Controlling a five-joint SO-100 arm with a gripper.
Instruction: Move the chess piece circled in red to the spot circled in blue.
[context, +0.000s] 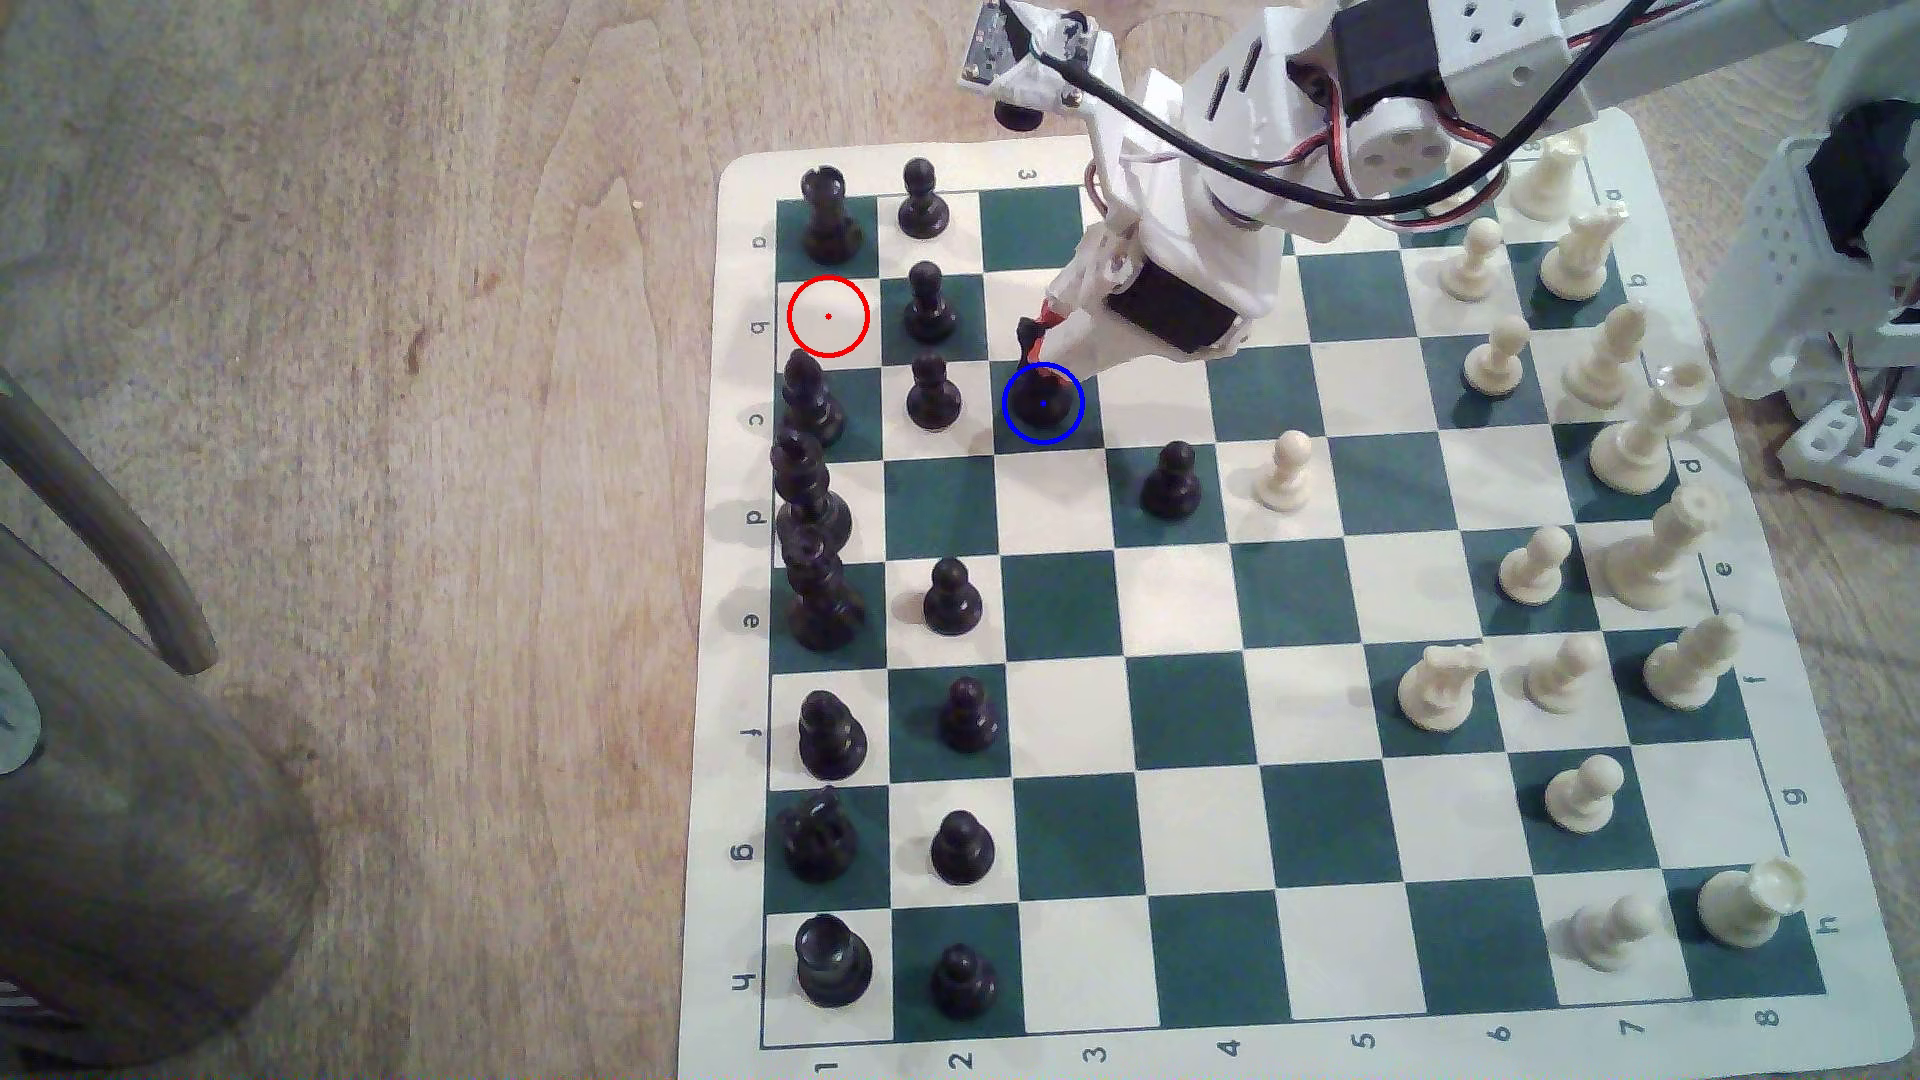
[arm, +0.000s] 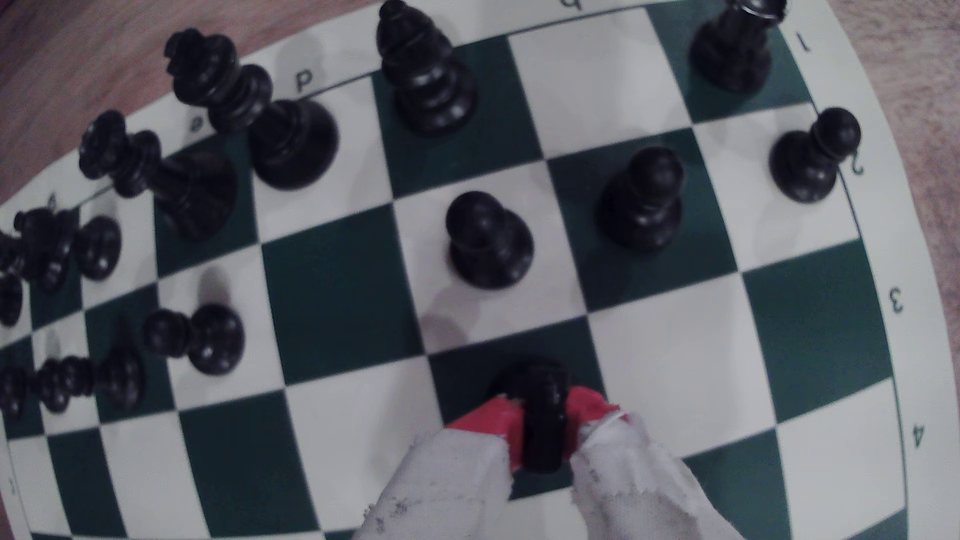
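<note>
The chess piece (context: 1040, 393), a black knight, stands upright inside the blue ring that marks the spot (context: 1076, 436), a dark green square in the board's third column. My gripper (context: 1045, 351) reaches down from the exterior view's upper right and is shut on the knight's head. In the wrist view the two red-tipped fingers (arm: 488, 421) press the knight (arm: 543, 415) from both sides over the green square (arm: 462, 371). Whether the base touches the board I cannot tell. The cream square with the red ring (context: 828, 316) holds nothing.
Black pawns (context: 932, 395) (context: 928, 303) stand one column to the exterior view's left of the knight. Another black pawn (context: 1171, 480) and a white pawn (context: 1285, 473) stand to its lower right. Black back-row pieces (context: 808, 488) line the left edge, white pieces (context: 1621, 436) the right.
</note>
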